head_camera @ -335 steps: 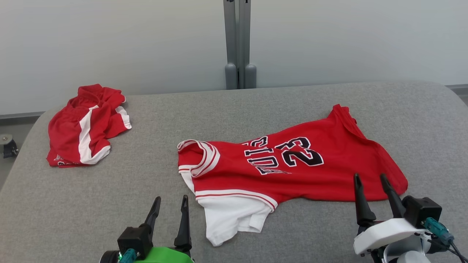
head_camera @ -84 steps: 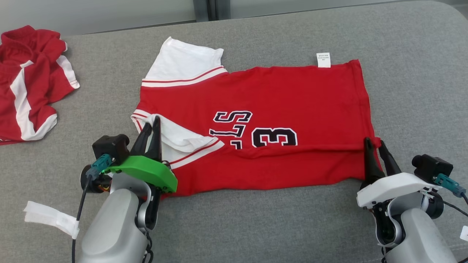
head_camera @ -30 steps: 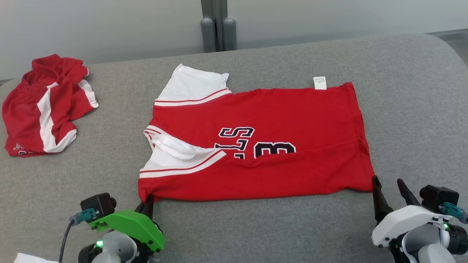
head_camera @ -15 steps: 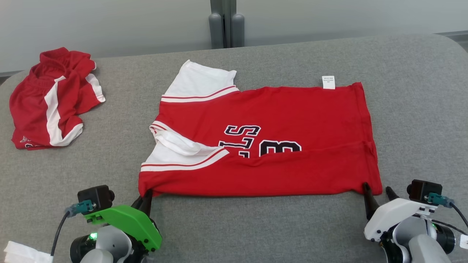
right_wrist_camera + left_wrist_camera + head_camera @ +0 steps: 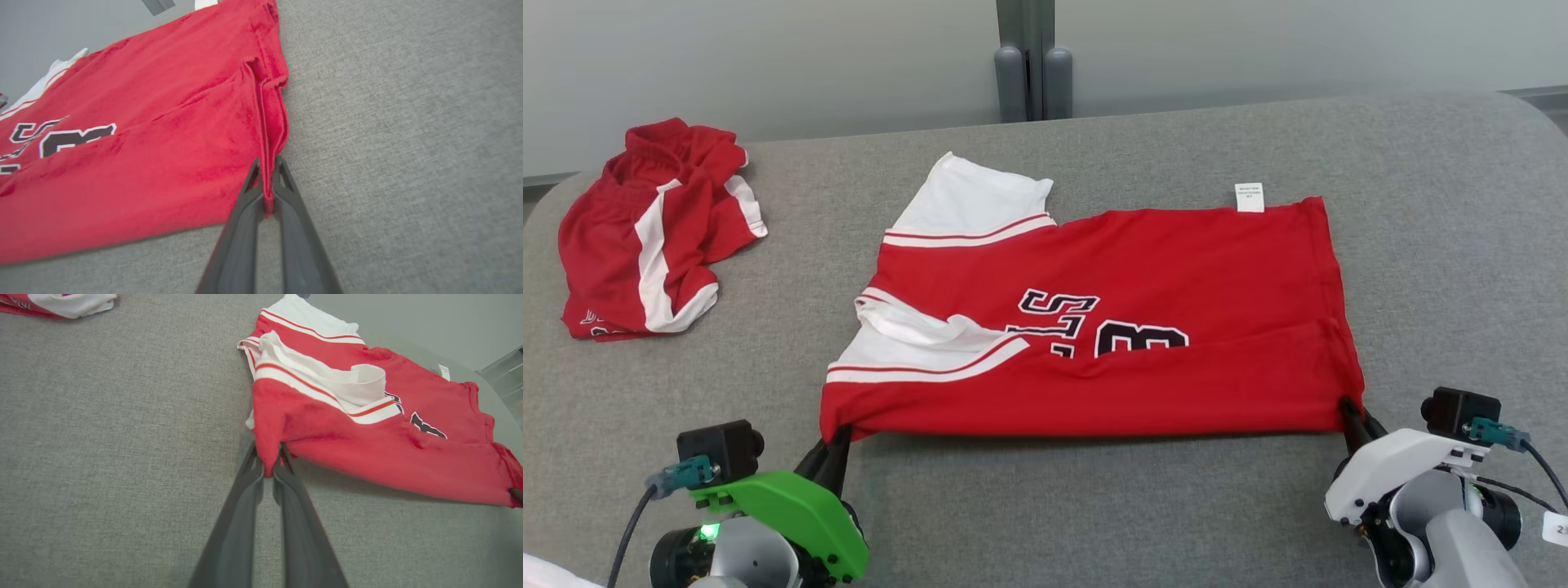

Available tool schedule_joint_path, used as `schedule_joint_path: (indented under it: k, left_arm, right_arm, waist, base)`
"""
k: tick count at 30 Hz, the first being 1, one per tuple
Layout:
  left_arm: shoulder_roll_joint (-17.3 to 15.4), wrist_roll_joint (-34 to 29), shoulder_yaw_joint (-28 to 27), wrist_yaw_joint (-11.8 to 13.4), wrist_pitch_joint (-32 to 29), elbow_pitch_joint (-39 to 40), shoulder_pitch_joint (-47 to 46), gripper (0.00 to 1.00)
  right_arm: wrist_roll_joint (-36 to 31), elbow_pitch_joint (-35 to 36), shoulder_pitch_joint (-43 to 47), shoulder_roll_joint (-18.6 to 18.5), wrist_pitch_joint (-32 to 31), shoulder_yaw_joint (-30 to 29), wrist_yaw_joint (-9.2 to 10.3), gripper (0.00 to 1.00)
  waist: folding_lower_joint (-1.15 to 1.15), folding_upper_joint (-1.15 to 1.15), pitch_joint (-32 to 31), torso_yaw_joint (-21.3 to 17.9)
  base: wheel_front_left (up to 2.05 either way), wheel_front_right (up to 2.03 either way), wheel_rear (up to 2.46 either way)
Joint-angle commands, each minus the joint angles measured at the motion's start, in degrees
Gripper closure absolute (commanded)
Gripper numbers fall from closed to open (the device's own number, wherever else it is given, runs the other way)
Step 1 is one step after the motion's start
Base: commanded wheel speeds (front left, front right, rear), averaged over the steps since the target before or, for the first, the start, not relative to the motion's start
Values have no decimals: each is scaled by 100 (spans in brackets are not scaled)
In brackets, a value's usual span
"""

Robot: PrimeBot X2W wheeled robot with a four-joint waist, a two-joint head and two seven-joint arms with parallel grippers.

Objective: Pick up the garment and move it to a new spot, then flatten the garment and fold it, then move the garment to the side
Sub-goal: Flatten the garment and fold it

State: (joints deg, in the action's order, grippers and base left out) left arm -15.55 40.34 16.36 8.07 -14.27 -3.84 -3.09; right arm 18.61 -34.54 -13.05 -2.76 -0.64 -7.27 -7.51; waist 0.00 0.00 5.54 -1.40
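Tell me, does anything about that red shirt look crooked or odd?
Yes: on the jersey, the near white sleeve is bunched up, not flat, and a white tag sticks out past the far edge.

Crumpled red shorts (image 5: 654, 229) with white stripes lie on the grey fabric surface (image 5: 1045, 506), well beyond the left hand (image 5: 840, 435) and off to its left. A grey post (image 5: 1033, 61) stands past the surface's far edge.

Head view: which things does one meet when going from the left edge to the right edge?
red shorts → left gripper, shut on a jersey corner → red jersey → right gripper, shut on the other near corner
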Motion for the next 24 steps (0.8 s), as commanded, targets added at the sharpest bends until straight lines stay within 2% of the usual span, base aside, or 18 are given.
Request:
schedule_joint_path:
  k: [1, 8, 12, 18, 19, 20, 21, 24]
  left_arm:
    - [-123, -70, -18, 53, -43, 159, 168, 100]
    - [-431, -126, 87, 333, -467, 1131, 923, 100]
    - [-323, -25, 218, 492, -626, 1273, 1370, 100]
    - [-165, 16, 325, 551, -613, 1002, 1437, 100]
    - [-164, -5, 327, 550, -587, 957, 1402, 80]
    - [-165, -15, 317, 551, -577, 933, 1371, 57]
    - [-185, -22, 296, 549, -567, 917, 1338, 0]
    - [-333, -57, 233, 550, -589, 962, 1295, 0]
  right_arm:
    - [87, 186, 180, -22, -80, -30, 5, 100]
    - [312, 1574, 1229, -103, -696, -157, 7, 100]
    - [414, 2094, 1737, -54, -940, -289, 7, 100]
    - [434, 2294, 1919, -26, -1015, -305, 7, 100]
    - [405, 2316, 1917, -27, -997, -307, 7, 50]
    - [401, 2331, 1923, -27, -967, -328, 7, 11]
    - [399, 2353, 1937, -28, -935, -348, 7, 0]
    - [388, 2435, 2016, -22, -898, -382, 6, 0]
  waist:
    - [0, 0, -42, 10]
    - [0, 0, -89, -14]
    - [0, 0, -50, -75]
    - [0, 0, 12, -136]
    - [0, 0, 21, -152]
    - [0, 0, 25, -163]
    - [0, 0, 28, -178]
    - [0, 0, 38, -216]
  base:
    - [0, 0, 0]
    - [0, 0, 0]
    - [0, 0, 0]
    - [0, 0, 0]
    - [0, 0, 0]
    - [0, 0, 0]
    - [0, 0, 0]
    - [0, 0, 0]
